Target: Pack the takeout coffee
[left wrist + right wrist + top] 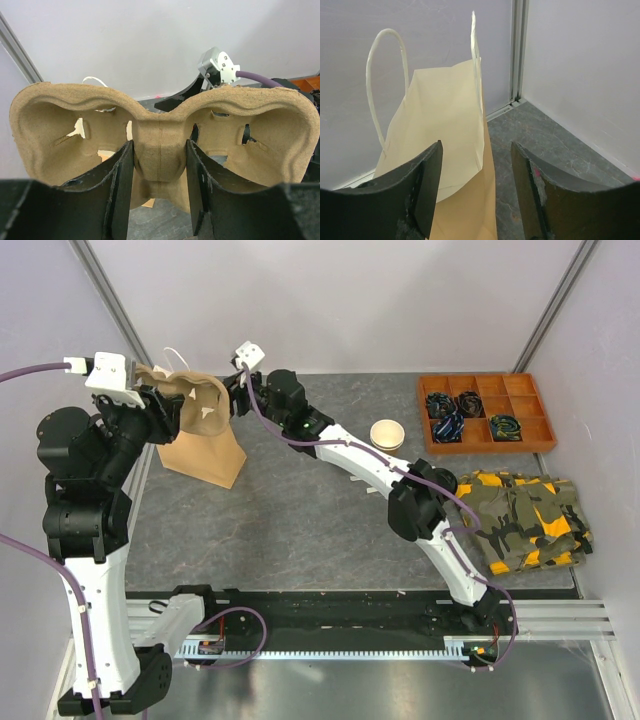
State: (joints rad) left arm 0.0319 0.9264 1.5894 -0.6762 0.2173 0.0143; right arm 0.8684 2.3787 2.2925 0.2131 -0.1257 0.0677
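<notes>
One small tan paper cup (387,433) with a white inside stands on the table right of centre; a black lid shows partly behind my right arm. My left gripper (163,400) is shut on the brown pulp cup carrier (198,406) and holds it tilted over the mouth of the tan paper bag (205,455). In the left wrist view my left gripper (160,146) clamps the carrier's middle ridge (159,131); its wells hold no cups. My right gripper (238,390) is at the bag's top right edge. In the right wrist view it (476,187) is open, with the bag's side edge (487,165) between the fingers.
An orange compartment tray (486,440) with dark bundles sits at the back right. A folded camouflage cloth (520,520) lies at the right. The bag's white handles (380,75) stand up near the back left wall.
</notes>
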